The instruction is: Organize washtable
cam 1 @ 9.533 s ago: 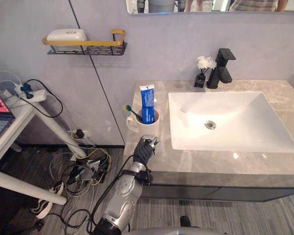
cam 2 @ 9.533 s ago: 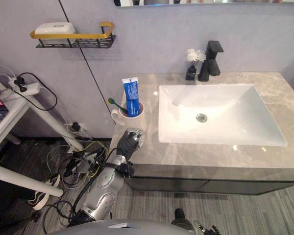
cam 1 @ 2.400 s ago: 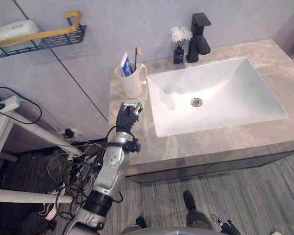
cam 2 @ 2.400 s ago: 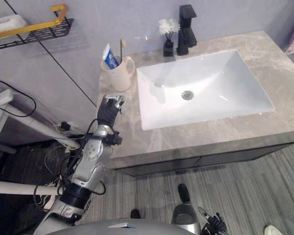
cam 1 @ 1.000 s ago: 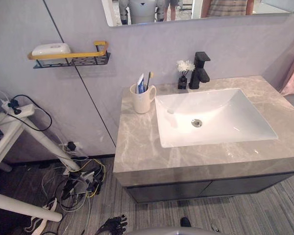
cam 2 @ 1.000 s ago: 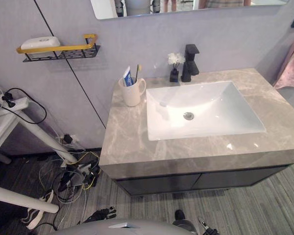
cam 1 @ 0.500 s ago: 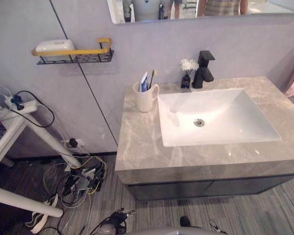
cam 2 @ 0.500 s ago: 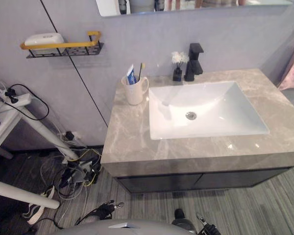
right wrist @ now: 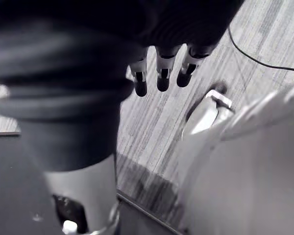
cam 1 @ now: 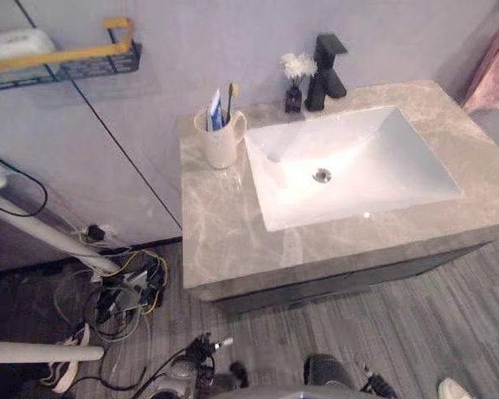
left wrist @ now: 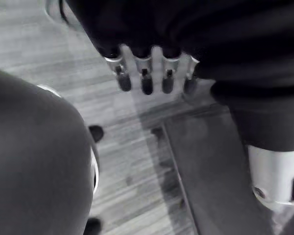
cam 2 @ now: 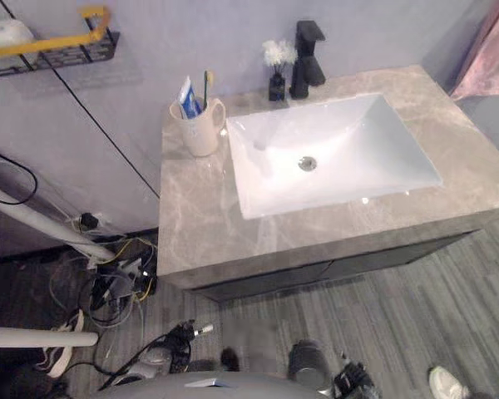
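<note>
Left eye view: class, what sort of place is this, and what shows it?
Probably a bathroom: a white sink set in a stone-look counter, a black tap behind it, and a mug holding toothbrush and toothpaste.

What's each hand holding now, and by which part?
Nothing. The left hand and right hand hang relaxed and empty above the grey plank floor. The cream ceramic mug stands untouched on the grey marble counter.

Left hand (left wrist: pixel 167 68) and right hand (right wrist: pixel 160 62) wear dark ribbed covers, silver fingers (left wrist: pixel 145 73) dark-tipped.
</note>
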Controlling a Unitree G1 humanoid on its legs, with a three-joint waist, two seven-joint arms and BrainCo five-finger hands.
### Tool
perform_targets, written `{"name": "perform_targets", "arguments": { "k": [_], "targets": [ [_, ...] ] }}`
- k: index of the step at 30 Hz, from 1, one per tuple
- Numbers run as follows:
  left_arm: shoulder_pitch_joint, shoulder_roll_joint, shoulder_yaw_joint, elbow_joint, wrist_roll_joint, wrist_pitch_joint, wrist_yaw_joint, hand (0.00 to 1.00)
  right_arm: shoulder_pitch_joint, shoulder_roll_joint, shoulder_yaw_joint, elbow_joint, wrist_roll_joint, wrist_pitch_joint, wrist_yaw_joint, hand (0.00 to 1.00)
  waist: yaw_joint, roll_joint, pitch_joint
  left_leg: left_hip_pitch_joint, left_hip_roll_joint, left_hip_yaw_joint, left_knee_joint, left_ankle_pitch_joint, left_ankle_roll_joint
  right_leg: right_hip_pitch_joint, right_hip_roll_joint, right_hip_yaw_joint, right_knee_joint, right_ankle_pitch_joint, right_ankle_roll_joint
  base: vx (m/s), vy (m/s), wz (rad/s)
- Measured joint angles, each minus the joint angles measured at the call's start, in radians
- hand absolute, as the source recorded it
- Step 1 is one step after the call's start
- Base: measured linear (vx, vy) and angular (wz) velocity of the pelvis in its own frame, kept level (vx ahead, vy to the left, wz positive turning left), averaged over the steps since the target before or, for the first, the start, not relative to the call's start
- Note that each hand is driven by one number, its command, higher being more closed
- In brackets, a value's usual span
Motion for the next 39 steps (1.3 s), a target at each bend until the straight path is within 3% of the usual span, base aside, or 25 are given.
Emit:
{"name": "perform_targets", "arguments": {
  "k": [2,4,8,13,16,18,20,22,23,26,27,28,32,33,34,35,36,37,38,39],
  "targets": [
    [-0.006,0.008,0.011,0.004,0.0,0.005,-0.003,0.0,-0.015,0.002,0.028,-0.004,-0.005,0.0,0.006,0.0,0.028,-0.02,-0.004,-0.036,0.009,0.023,0.02,0.005,-0.009,0.06,0.009,0.001,-0.18,-0.021,-0.003,0.05,-0.077,-0.3],
    [-0.003,0.014,0.013,0.004,-0.002,0.007,-0.001,0.0,-0.023,0.007,0.054,-0.009,-0.005,-0.002,0.014,0.0,0.028,-0.03,-0.005,-0.051,0.031,0.032,0.048,0.006,-0.011,0.123,0.019,-0.002,-0.31,-0.019,-0.001,-0.16,-0.074,-0.34],
    [-0.008,0.022,0.014,-0.006,-0.04,0.001,0.001,0.0,-0.026,0.006,0.112,-0.01,-0.005,-0.004,0.014,0.0,0.028,-0.033,-0.001,-0.089,0.077,0.015,0.122,0.006,-0.014,0.172,0.049,-0.032,-0.408,-0.006,-0.022,-0.2,-0.084,0.0],
    [-0.018,0.021,0.01,-0.036,-0.035,0.001,0.001,0.0,-0.028,-0.004,0.132,-0.007,-0.003,-0.024,0.013,0.0,0.027,0.002,0.053,-0.133,0.166,-0.081,0.259,-0.02,-0.059,0.216,0.129,-0.087,-0.416,0.021,-0.064,-0.26,-0.003,0.17],
    [-0.02,0.019,0.01,-0.043,-0.034,0.0,-0.002,0.0,-0.028,-0.011,0.117,0.001,-0.002,-0.026,0.014,0.0,0.024,0.007,0.057,-0.178,0.166,-0.15,0.364,-0.056,-0.066,0.173,0.13,-0.088,-0.379,0.026,-0.071,-0.1,0.067,-0.17],
    [-0.004,0.006,0.022,-0.045,-0.034,-0.009,-0.003,0.0,-0.005,-0.012,0.088,0.002,-0.003,-0.025,0.013,0.0,0.026,0.021,0.052,-0.177,0.137,-0.243,0.667,-0.148,-0.068,0.15,0.125,-0.021,-0.351,0.029,-0.065,0.06,0.217,-0.64],
    [0.018,0.0,0.029,-0.044,-0.034,-0.01,-0.004,0.0,-0.003,-0.017,0.083,0.0,-0.004,-0.022,0.015,0.0,0.024,0.034,0.046,-0.111,0.131,-0.284,0.729,-0.168,-0.072,0.135,0.136,0.047,-0.347,0.045,-0.04,0.0,0.303,-0.95],
    [0.02,-0.002,0.027,-0.038,-0.035,-0.008,-0.003,0.0,0.006,-0.01,0.046,0.001,-0.017,-0.016,0.014,0.0,0.025,0.037,0.046,-0.057,0.093,-0.289,0.669,-0.217,-0.064,0.128,0.141,0.111,-0.376,0.101,-0.012,-0.03,0.289,-1.0],
    [0.023,0.007,0.025,-0.039,-0.036,-0.009,-0.001,0.0,0.008,-0.004,0.048,0.007,-0.035,-0.015,0.015,0.0,0.03,0.021,0.033,-0.021,0.085,-0.259,0.6,-0.247,-0.061,0.128,0.137,0.15,-0.417,0.155,-0.016,-0.08,0.238,-1.01],
    [0.013,0.032,-0.025,-0.031,-0.035,-0.007,-0.004,0.0,0.007,0.019,0.047,0.003,-0.035,-0.016,0.017,0.0,-0.004,-0.006,-0.012,0.013,0.062,-0.2,0.365,-0.314,-0.003,0.074,0.131,0.166,-0.482,0.22,-0.03,-0.06,0.203,-0.49],
    [0.009,0.036,-0.052,-0.031,-0.027,-0.006,-0.004,0.0,0.013,0.023,0.047,0.006,-0.032,-0.014,0.016,0.0,0.002,-0.022,-0.02,-0.006,0.049,-0.161,0.319,-0.272,0.0,0.042,0.131,0.165,-0.496,0.253,-0.036,-0.17,0.133,-0.49],
    [0.011,0.035,-0.07,-0.03,-0.018,-0.006,-0.004,0.0,0.015,0.022,0.049,0.004,-0.031,-0.016,0.015,0.0,0.0,-0.02,-0.031,-0.029,0.046,-0.141,0.298,-0.253,0.003,0.02,0.139,0.164,-0.514,0.286,-0.033,-0.22,0.099,-0.91],
    [-0.011,0.053,-0.096,-0.031,-0.016,-0.009,-0.003,0.0,0.021,0.026,0.081,0.0,-0.03,-0.018,0.013,0.0,-0.002,-0.041,-0.056,-0.086,0.047,-0.022,0.183,-0.157,0.021,-0.075,0.156,0.227,-0.709,0.625,0.018,-0.19,0.005,-0.97],
    [-0.014,0.05,-0.074,-0.031,-0.015,-0.013,-0.002,0.0,0.009,0.018,0.096,-0.002,-0.03,-0.017,0.011,0.0,0.002,-0.041,-0.056,-0.099,0.07,0.023,0.152,-0.119,0.043,-0.106,0.174,0.212,-0.707,0.659,-0.034,-0.1,-0.242,-0.95],
    [-0.015,0.06,-0.015,-0.032,-0.014,-0.016,-0.002,0.0,0.0,0.021,0.093,-0.002,-0.028,-0.016,0.011,0.0,-0.003,-0.039,-0.049,-0.092,0.097,0.06,0.128,-0.097,0.024,-0.155,0.2,0.074,-0.532,0.511,-0.089,0.19,-0.376,-1.05],
    [-0.007,0.054,0.01,-0.032,-0.011,-0.014,-0.002,0.0,0.003,0.024,0.092,0.001,-0.022,-0.017,0.008,0.0,0.002,-0.038,-0.043,-0.059,0.118,0.09,0.139,-0.091,0.015,-0.166,0.183,-0.077,-0.299,0.303,-0.179,0.33,-0.326,-0.88],
    [-0.005,0.055,0.018,-0.035,-0.003,-0.013,-0.001,0.0,0.01,0.024,0.093,0.001,-0.023,-0.017,0.006,0.0,-0.001,-0.056,-0.047,-0.045,0.108,0.103,0.158,-0.092,0.013,-0.155,0.157,-0.13,-0.26,0.265,-0.176,0.22,-0.34,-0.98],
    [-0.002,0.067,0.045,-0.029,0.01,-0.008,-0.002,0.0,0.011,0.034,0.107,-0.003,-0.026,-0.024,0.014,0.0,0.006,-0.081,-0.033,-0.043,0.091,0.094,0.198,-0.122,0.009,-0.128,0.169,-0.18,-0.278,0.277,-0.151,0.0,-0.175,-1.26],
    [-0.001,0.063,0.059,-0.009,0.015,-0.005,-0.003,0.0,0.008,0.027,0.119,-0.004,-0.033,-0.026,0.017,0.0,0.015,-0.082,-0.034,-0.028,0.041,0.06,0.173,-0.154,0.027,-0.084,0.189,-0.13,-0.399,0.326,-0.085,-0.06,-0.124,-2.34],
    [0.021,0.036,0.098,0.007,0.016,-0.005,-0.004,0.0,-0.021,0.004,0.1,0.001,-0.037,-0.021,0.017,0.0,0.054,-0.016,-0.034,-0.013,0.061,0.095,0.093,-0.101,0.065,-0.039,0.228,-0.156,-0.463,0.317,-0.147,0.12,-0.052,-2.48]
  ]
}}
